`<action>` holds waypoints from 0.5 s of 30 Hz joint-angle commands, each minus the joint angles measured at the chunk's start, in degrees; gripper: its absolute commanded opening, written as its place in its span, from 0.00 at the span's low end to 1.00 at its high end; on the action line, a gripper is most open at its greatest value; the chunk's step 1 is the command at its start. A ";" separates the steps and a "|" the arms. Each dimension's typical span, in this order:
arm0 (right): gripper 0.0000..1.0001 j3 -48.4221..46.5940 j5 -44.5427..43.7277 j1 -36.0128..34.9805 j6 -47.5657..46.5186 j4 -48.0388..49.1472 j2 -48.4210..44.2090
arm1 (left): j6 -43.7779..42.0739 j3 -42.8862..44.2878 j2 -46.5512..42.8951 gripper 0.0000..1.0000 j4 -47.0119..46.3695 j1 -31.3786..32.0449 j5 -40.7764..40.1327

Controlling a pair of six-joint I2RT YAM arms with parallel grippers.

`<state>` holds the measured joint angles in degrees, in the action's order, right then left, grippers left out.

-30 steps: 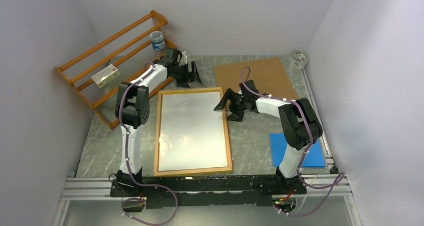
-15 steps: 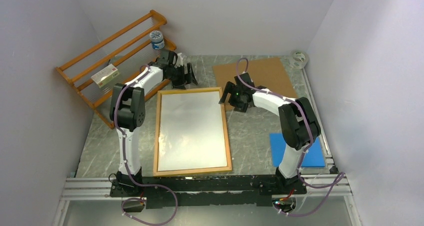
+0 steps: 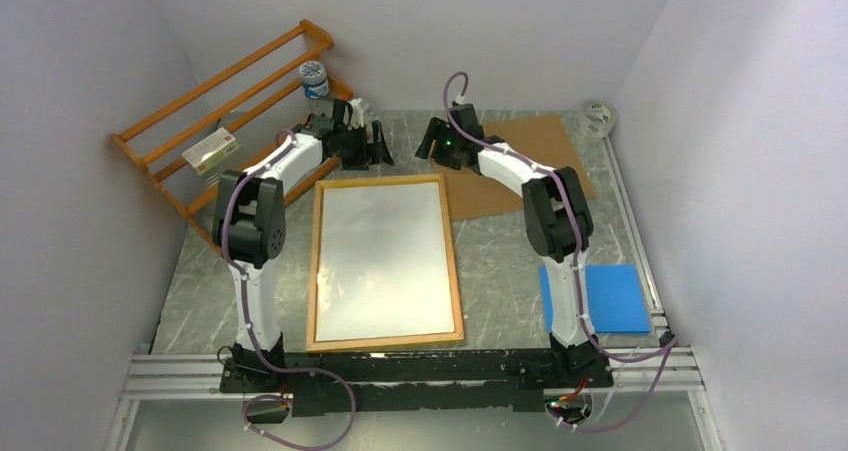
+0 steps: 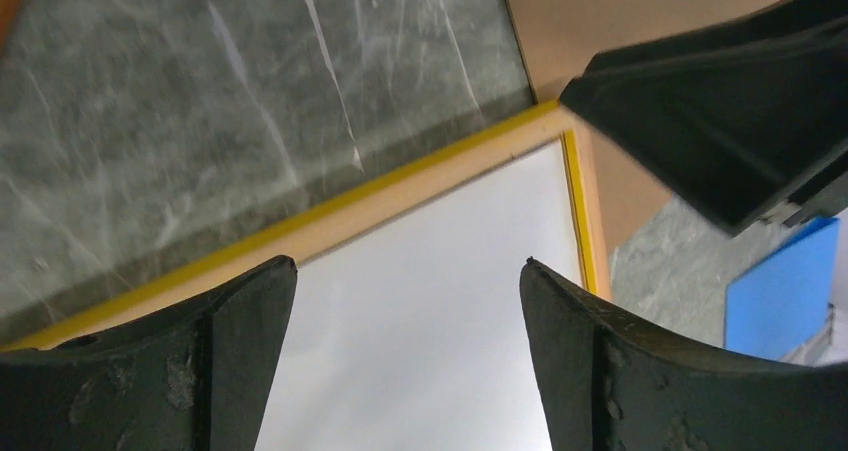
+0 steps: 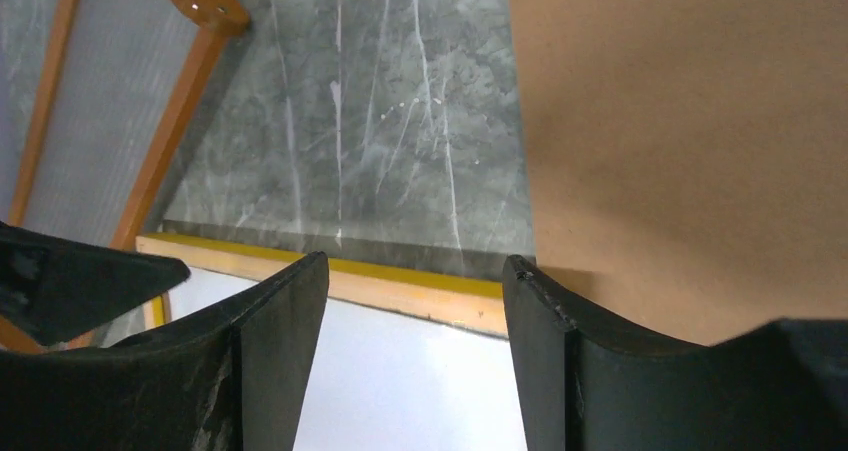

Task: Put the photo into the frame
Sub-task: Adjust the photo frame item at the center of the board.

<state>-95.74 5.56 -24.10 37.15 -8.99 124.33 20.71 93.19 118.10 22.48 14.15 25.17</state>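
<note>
Overhead, the frame (image 3: 457, 271) lies flat mid-table (image 3: 500, 271), plain wood side up, long edges running 12 to 6 o'clock. Inside its border sits the photo (image 3: 385, 261), white back up, filling the opening. At the frame's 11 o'clock corner hangs the left gripper (image 3: 378, 147). Its wrist view shows 2 fingers (image 4: 230, 371) spread wide with nothing between them, and the yellow-edged far rail crosses below the gap. At the 1 o'clock corner hangs the right gripper (image 3: 428, 143), jaws likewise apart and empty, pointing down at the same rail. The 2 grippers face each other across the frame's far end, near but apart; whether either touches the frame I cannot tell. A brown board (image 3: 530, 146) lies at the frame's 2 o'clock, its near-left corner meeting the frame's right edge. A blue sheet (image 3: 595, 296) lies at 4 o'clock, well apart. An orange rack (image 3: 200, 111) stands at 10 o'clock, with a small jar (image 3: 314, 79) on its far end.
</note>
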 commanded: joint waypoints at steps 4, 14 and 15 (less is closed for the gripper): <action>0.67 -10.50 4.71 -0.74 -3.54 0.72 7.64 | -4.39 8.06 6.10 0.88 0.33 0.00 -2.84; 0.66 -19.18 1.01 -0.96 -8.31 -11.58 15.71 | -7.85 12.39 11.75 0.88 4.99 -0.28 -2.86; 0.66 -19.95 0.44 -0.95 -9.02 -13.43 16.26 | -8.05 12.45 11.99 0.88 5.43 -0.33 -3.31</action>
<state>-111.39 8.82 -24.91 31.94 -15.25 138.74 15.70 102.67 129.43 25.58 14.15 22.59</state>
